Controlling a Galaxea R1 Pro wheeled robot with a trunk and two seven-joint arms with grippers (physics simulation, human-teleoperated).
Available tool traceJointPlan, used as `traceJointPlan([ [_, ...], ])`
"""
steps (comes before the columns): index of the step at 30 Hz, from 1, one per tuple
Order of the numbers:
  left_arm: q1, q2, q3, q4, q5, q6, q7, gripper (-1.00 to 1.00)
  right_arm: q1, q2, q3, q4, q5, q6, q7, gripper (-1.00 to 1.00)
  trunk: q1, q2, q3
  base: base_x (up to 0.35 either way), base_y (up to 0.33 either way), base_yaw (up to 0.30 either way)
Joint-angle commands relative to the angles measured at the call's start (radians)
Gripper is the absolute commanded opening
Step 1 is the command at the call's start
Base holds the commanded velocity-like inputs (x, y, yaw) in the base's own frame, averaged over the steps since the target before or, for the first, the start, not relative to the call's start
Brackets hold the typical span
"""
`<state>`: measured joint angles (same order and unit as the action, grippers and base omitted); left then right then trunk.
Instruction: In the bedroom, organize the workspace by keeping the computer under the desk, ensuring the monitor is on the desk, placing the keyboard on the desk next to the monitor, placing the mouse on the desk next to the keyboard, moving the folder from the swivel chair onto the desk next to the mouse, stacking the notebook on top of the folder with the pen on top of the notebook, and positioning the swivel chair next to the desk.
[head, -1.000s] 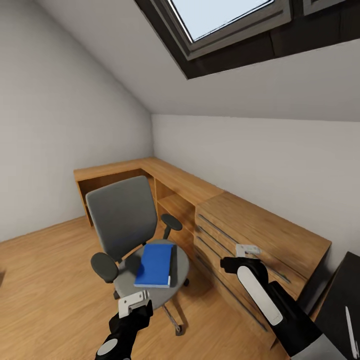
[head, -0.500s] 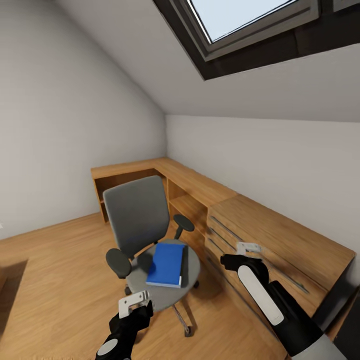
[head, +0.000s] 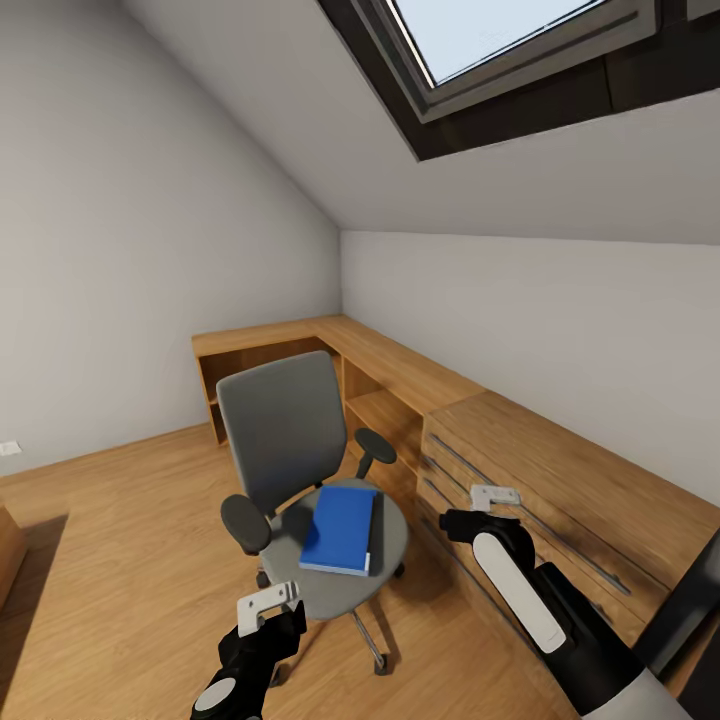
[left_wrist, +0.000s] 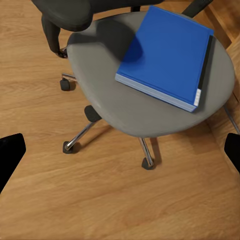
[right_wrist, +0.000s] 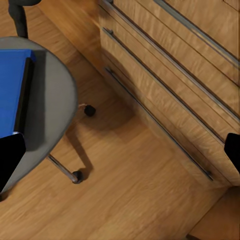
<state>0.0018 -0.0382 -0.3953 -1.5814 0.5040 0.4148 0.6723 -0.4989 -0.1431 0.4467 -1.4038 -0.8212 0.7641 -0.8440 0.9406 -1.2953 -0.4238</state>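
A blue folder (head: 341, 529) lies flat on the grey seat of the swivel chair (head: 285, 430) at lower centre of the head view, beside a light wooden dresser (head: 560, 485) running along the right wall. The left tool (head: 268, 605) hangs at the bottom edge just short of the seat, fingers spread wide and empty; the right tool (head: 494, 496) hovers at lower right before the drawer fronts, also spread and holding nothing. The step in hand looks like the pickup of the folder: a clean grasp likely means closing over its near edge rather than pressing down on the cover, since the chair rolls on casters. The left wrist view adds the folder's pale page edge and dark spine; the right wrist view adds the dresser's long drawer rails.
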Motion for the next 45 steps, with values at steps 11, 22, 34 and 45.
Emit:
traceJointPlan([
  [11, 0.000, 0.000, 0.001, -0.002, 0.007, 0.002, 0.007, 1.00, -0.001, 0.000, 0.007, 0.003, -0.009, 0.001, -0.020, 1.00, 0.000, -0.001, -0.001, 0.000, 0.000, 0.120],
  [22, 0.000, 0.001, 0.006, -0.002, 0.007, 0.004, 0.007, 1.00, -0.001, 0.002, 0.012, 0.007, -0.010, -0.006, -0.019, 1.00, 0.000, -0.001, -0.001, 0.000, 0.000, 0.268],
  [34, 0.000, 0.001, 0.011, -0.002, 0.007, 0.004, 0.007, 1.00, -0.001, 0.014, 0.097, 0.039, -0.006, -0.081, -0.018, 1.00, 0.000, -0.001, -0.001, 0.000, 0.000, 0.277],
  [45, 0.000, 0.002, 0.017, -0.005, 0.005, 0.004, 0.007, 1.00, -0.006, 0.025, 0.110, 0.223, 0.031, -0.230, 0.053, 1.00, 0.000, -0.001, -0.001, 0.000, 0.000, 0.064],
])
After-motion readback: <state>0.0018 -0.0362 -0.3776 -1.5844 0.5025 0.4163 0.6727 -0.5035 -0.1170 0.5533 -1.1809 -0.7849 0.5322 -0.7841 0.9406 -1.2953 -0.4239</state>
